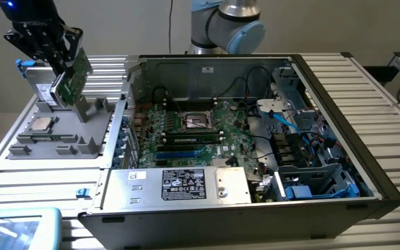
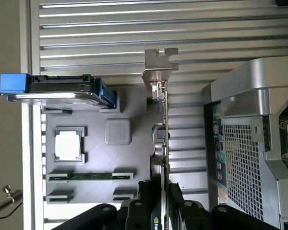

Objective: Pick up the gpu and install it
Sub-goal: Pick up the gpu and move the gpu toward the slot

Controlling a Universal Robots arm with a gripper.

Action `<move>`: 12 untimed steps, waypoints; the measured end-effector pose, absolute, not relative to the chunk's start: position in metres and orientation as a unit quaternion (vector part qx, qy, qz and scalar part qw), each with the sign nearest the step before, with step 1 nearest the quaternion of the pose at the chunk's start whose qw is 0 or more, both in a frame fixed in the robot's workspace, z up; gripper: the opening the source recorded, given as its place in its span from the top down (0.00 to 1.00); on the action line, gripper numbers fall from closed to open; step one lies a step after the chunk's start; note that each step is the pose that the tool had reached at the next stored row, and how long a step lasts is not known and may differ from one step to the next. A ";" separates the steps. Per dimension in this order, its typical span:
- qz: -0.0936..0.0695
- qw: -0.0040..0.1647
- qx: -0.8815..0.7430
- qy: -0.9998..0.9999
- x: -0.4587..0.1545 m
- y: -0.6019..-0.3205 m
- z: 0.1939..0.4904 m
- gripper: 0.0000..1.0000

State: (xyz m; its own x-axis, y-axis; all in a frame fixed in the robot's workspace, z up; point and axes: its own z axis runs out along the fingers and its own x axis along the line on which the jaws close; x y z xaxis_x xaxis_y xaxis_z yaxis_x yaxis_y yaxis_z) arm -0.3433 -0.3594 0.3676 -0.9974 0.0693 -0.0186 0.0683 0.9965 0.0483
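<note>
gpu: I see a thin green circuit-board card (image 1: 75, 78), tilted, up over the far end of the grey holder at the exterior view's left. It is well apart from the open case. Edge-on from the wrist (image 2: 164, 143) it reads as a narrow green strip.
gpu bracket: a silver sheet-metal end piece (image 2: 158, 67) with a notched tab, at the end of the card away from my fingers.
gripper: the black pincer (image 1: 64, 66) (image 2: 163, 206) is clamped on the card, one blocky black finger (image 2: 138, 211) pressed on each flat face.
contact below: I cannot tell whether the card's lower edge touches the holder.
holder: a matte grey moulded tray (image 1: 82, 140) with upright slots and pockets.
processor: a square chip with a shiny metal lid (image 1: 41, 124) lying flat in a pocket.
memory stick: a long dark strip (image 2: 89, 176) lying between two grey clips.
drive: a boxy grey unit (image 2: 62, 87) with blue plastic rails, standing on edge at the holder's end.
case: an open dark steel tower (image 1: 207, 67) lying on its side.
motherboard: a large green board (image 1: 158, 117) on the case floor.
power supply: a bare metal box (image 1: 134, 185) with a black label.
table: ribbed aluminium slats (image 1: 387, 120).
</note>
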 end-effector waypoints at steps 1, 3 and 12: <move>0.024 0.011 0.034 0.999 -0.343 -0.359 0.372 0.73; 0.024 0.011 0.034 0.999 -0.343 -0.359 0.381 0.73; 0.024 0.015 0.034 0.999 -0.343 -0.359 0.421 0.73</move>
State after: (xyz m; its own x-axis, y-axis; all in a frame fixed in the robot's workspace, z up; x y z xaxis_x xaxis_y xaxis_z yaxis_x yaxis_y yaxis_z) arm -0.3434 -0.3594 0.4206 -0.9972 0.0694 -0.0275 0.0680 0.9965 0.0488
